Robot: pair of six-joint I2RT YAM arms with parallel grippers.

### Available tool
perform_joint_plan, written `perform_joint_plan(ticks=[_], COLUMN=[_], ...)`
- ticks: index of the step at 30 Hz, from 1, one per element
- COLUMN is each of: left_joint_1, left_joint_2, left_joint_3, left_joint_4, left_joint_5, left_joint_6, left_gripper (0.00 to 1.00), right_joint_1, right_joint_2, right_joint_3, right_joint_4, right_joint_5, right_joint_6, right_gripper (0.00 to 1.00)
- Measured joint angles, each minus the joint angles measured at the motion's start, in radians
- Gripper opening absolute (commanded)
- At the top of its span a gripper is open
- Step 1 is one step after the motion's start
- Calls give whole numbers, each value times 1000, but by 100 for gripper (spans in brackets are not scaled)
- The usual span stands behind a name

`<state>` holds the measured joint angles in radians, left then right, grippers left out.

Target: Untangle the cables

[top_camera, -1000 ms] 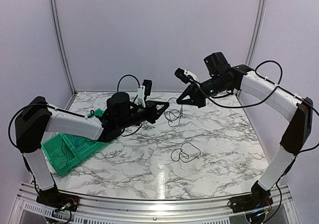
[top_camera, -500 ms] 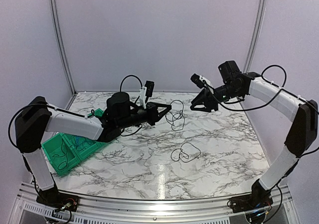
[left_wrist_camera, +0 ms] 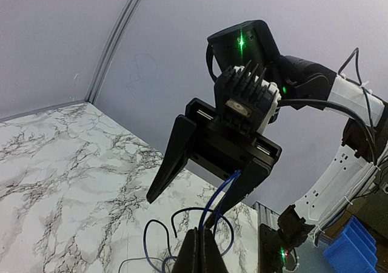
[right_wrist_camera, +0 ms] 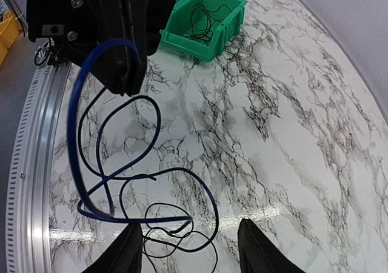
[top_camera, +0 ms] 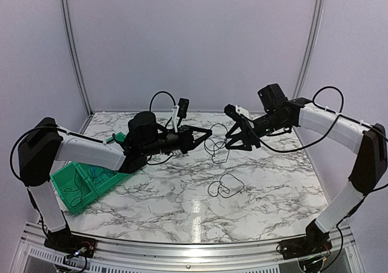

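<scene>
Top view first. The left gripper (top_camera: 205, 131) is pinched shut on the cables (top_camera: 215, 144), a knotted bundle hanging clear of the table (top_camera: 273, 182) between the two arms. The right gripper (top_camera: 235, 143) sits just beside it, fingers spread and holding nothing. The danger is that it closes on the wrong loop, or on two strands at once, and a pull then cinches the knot instead of freeing it. A loose cable (top_camera: 225, 185) lies on the table below, and a green bin (top_camera: 63, 185) on the left holds more.

Left wrist: the closed tips clamp a blue strand (left_wrist_camera: 213, 207), and the right gripper faces them with jaws wide. The wire is thin and so is the grip, so a sharp tug could slip it out and drop the lot.

Right wrist: its own fingers stand apart at the bottom edge, with blue loops (right_wrist_camera: 163, 227) dangling near them. A loop could snag on a finger.

The surface is glossy white marble pattern with some glare. A metal rail (right_wrist_camera: 33, 133) edges it, the walls (top_camera: 194, 42) are plain and pale, and a blue bin (left_wrist_camera: 354, 255) sits beyond the table.
</scene>
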<state>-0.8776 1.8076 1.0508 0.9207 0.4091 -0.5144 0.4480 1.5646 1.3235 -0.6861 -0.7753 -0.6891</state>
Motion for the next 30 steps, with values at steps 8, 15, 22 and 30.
perform_joint_plan(ticks=[8,15,22,30], left_joint_1=[0,2,41,80], left_joint_2=[0,-10,-134,-273], left_joint_3=[0,-18,-142,-249], left_joint_4=[3,6,-31,-65], left_joint_5=[21,-37,-271,-553], left_joint_6=[-18,-8,33,54], left_gripper=[0,0,0,0], right_joint_1=[24,2,-132,-214], right_joint_2=[60,49,-26,-29], right_joint_3=[21,14,-70,-111], right_joint_4=[31,62,60,51], right_joint_5=[-5,-3,47,140], right_joint_6=[13,42,27,49], right_gripper=[7,0,0,0])
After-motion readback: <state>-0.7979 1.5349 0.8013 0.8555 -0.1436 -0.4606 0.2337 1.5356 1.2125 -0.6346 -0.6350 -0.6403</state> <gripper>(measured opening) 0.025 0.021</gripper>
